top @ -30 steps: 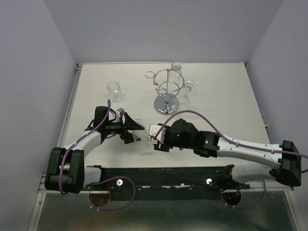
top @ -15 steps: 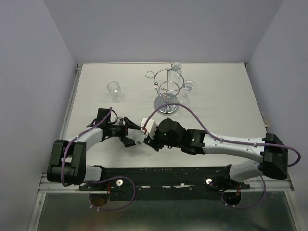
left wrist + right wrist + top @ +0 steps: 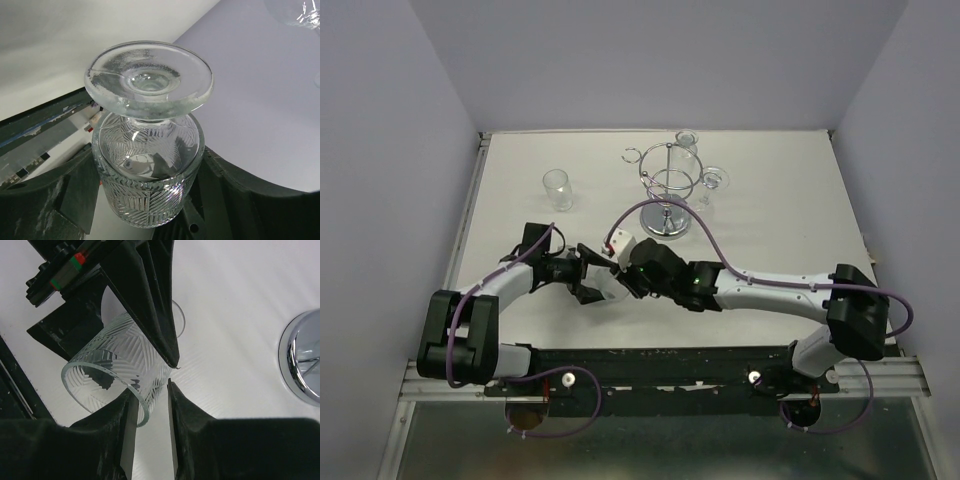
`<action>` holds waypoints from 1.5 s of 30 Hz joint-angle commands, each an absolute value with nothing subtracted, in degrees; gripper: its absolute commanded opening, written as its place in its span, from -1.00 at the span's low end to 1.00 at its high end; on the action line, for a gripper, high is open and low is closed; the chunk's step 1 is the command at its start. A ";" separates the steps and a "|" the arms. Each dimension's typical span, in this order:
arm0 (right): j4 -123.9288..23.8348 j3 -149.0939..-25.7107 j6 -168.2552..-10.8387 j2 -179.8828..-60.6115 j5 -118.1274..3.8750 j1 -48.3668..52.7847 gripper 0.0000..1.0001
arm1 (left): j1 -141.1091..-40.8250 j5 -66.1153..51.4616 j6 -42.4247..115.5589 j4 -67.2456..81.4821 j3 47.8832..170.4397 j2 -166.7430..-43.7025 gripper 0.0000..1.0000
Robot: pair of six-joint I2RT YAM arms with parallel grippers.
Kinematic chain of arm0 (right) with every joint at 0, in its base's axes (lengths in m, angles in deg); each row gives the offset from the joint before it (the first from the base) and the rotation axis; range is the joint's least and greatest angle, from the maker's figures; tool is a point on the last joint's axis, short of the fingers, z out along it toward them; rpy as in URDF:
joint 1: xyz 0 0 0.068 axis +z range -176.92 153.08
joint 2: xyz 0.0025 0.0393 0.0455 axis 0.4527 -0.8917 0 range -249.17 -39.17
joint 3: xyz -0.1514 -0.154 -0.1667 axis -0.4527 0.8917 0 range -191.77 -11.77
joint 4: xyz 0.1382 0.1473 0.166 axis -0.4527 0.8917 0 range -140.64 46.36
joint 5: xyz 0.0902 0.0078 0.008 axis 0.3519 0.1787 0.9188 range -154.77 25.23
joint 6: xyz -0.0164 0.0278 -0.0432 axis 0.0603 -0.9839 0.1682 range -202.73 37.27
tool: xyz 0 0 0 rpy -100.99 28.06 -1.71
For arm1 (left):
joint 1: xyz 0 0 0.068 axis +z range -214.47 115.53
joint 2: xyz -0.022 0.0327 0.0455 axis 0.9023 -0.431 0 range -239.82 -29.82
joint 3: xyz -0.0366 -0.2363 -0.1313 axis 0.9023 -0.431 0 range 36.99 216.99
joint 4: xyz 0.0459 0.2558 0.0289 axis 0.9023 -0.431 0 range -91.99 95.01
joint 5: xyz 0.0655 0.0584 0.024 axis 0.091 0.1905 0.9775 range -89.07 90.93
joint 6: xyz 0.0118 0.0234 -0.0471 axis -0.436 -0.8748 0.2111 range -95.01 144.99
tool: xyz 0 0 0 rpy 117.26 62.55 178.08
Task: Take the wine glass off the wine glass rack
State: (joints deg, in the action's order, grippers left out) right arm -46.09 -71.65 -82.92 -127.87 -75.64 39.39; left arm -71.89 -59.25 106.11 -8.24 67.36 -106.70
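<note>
Lab robot cell: white table (image 3: 770,230), plain enclosing walls (image 3: 620,60).

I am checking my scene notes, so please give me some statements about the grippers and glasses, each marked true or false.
The left gripper clamps the cut-pattern wine glass by its bowl. True.
The wine glass rack lies tipped over. False: it stands upright.
A clear glass stands apart, left of the rack. True.
The right gripper hangs over the rack. False: its fingers are at the held glass's rim.
</note>
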 commanded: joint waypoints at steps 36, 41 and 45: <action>-16.80 -72.16 -53.38 -116.52 -65.12 31.62 -0.99 | -66.67 -62.61 78.44 -27.75 78.47 -100.22 0.98; -14.96 -71.27 -51.80 -116.68 -62.04 31.62 -0.99 | -65.26 -57.00 64.75 -40.05 82.07 -97.94 0.98; -14.35 -72.32 -49.87 -118.88 -63.62 31.62 -0.99 | -65.26 -48.04 50.69 -48.49 88.83 -95.39 0.98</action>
